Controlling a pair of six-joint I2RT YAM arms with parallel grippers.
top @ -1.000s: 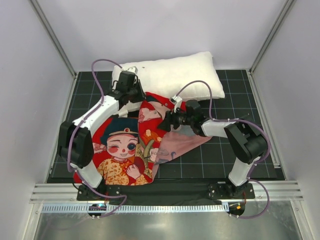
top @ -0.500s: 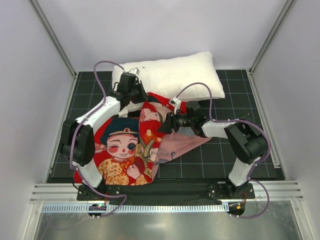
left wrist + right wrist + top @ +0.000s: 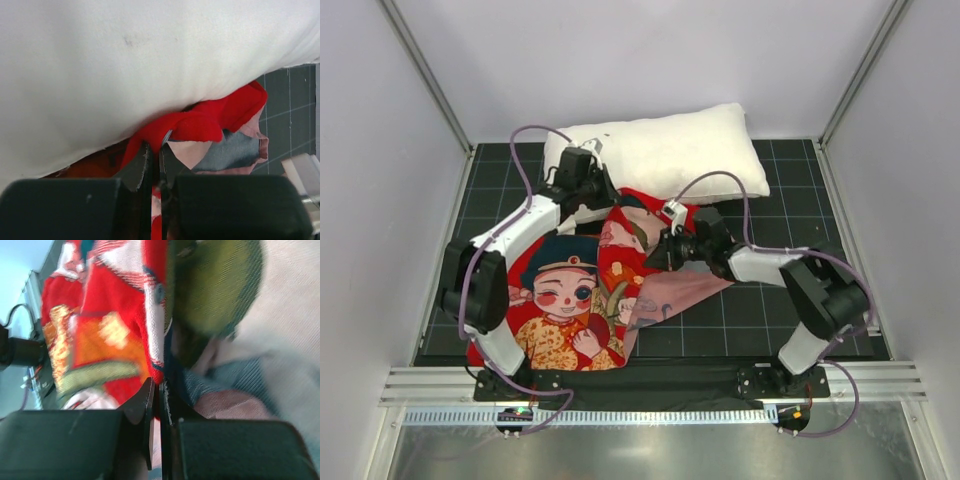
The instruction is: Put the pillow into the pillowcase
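Pillow (image 3: 665,150) lies upper centre, long axis L-R, touching pillowcase (image 3: 565,300); I see L claw (image 3: 155,150), R claw (image 3: 157,390) clamped shut on its hem, L nearer.

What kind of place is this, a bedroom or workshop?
Likely a robot test booth, not a home: plain white walls enclose a black gridded mat, with a left arm and right arm bolted at its near edge.

Top view looks down from high on the near side, whole bench (image 3: 720,330) in frame. Left wrist view sits tight against pillow (image 3: 150,60) and pillowcase (image 3: 210,120) edge; right wrist view, very close on print. All three share the pillowcase.
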